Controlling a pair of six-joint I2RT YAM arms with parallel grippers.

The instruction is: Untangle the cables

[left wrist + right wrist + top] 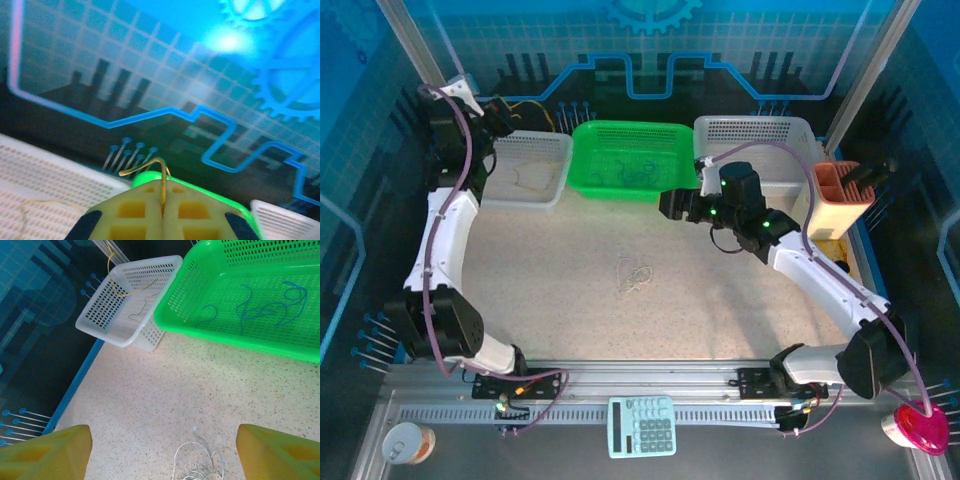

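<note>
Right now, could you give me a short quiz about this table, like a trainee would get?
1. True or false: the blue cords lie inside the green basket.
2. Which pinch the yellow cord? A the left fingers; B the right fingers.
3. Fill in: the pale cords lie loose on the ____.
Key: 1 true; 2 A; 3 table.
</note>
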